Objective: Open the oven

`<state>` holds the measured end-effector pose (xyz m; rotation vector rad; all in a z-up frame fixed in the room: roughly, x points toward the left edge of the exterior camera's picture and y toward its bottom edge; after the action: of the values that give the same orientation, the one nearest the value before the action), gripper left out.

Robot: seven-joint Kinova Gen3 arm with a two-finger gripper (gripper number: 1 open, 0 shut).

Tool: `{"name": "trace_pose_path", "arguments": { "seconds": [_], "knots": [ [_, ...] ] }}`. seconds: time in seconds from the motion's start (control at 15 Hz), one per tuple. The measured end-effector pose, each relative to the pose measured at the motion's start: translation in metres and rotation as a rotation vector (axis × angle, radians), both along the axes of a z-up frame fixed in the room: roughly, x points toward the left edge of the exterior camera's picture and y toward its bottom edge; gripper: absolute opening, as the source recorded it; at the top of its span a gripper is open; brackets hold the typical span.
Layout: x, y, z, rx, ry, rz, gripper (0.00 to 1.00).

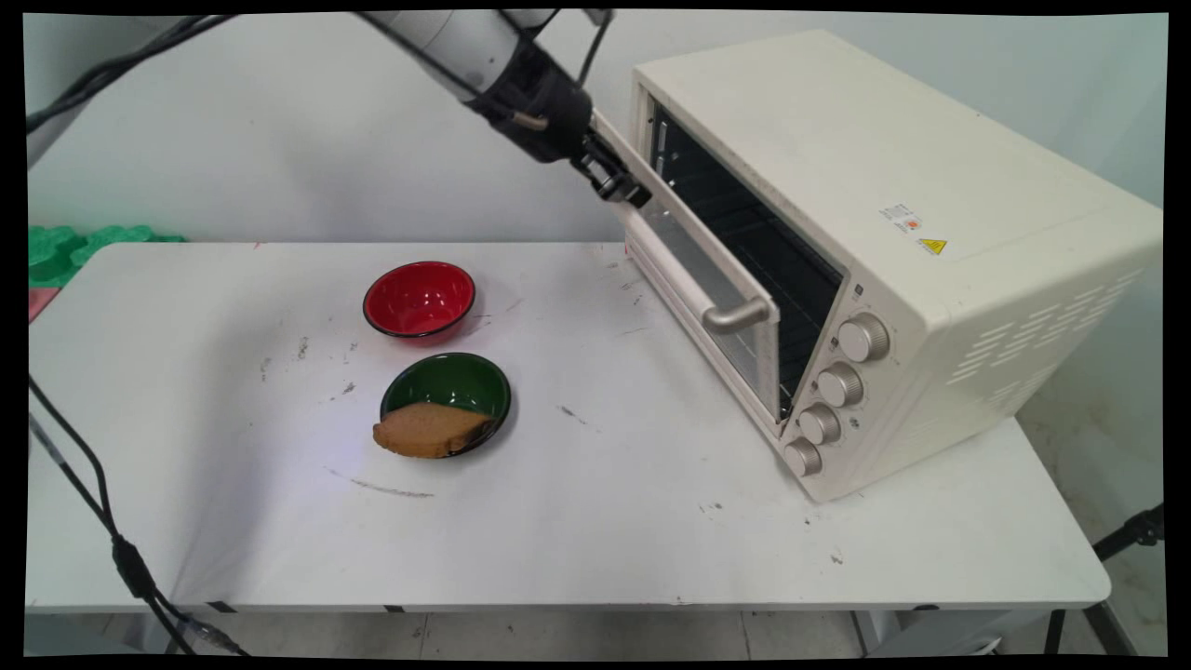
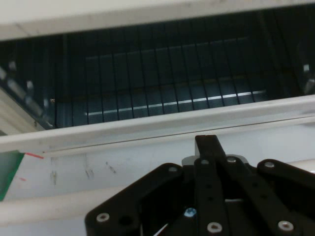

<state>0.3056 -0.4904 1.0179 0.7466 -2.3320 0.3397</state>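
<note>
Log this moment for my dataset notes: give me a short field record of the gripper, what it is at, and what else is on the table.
gripper: shut, at the top edge of the oven door
oven door: partly open, tilted outward
toaster oven: cream, right side of table, wire rack inside
green bowl: holds a brown bread piece overhanging its rim
red bowl: behind the green one

arm [image 1: 447, 42]: white, rounded link
wrist [image 1: 535, 102]: black housing
hand [image 1: 623, 186]: black linkage, silver screws
cables [image 1: 102, 70]: black, hanging from arm
</note>
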Motion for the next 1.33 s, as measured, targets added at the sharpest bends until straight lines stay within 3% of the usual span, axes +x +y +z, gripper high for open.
{"name": "trace_pose_path", "arguments": {
  "seconds": [1.33],
  "knots": [
    [0.078,0.06,-0.076,-0.021,0.104,0.017,0.0]
  ]
}}
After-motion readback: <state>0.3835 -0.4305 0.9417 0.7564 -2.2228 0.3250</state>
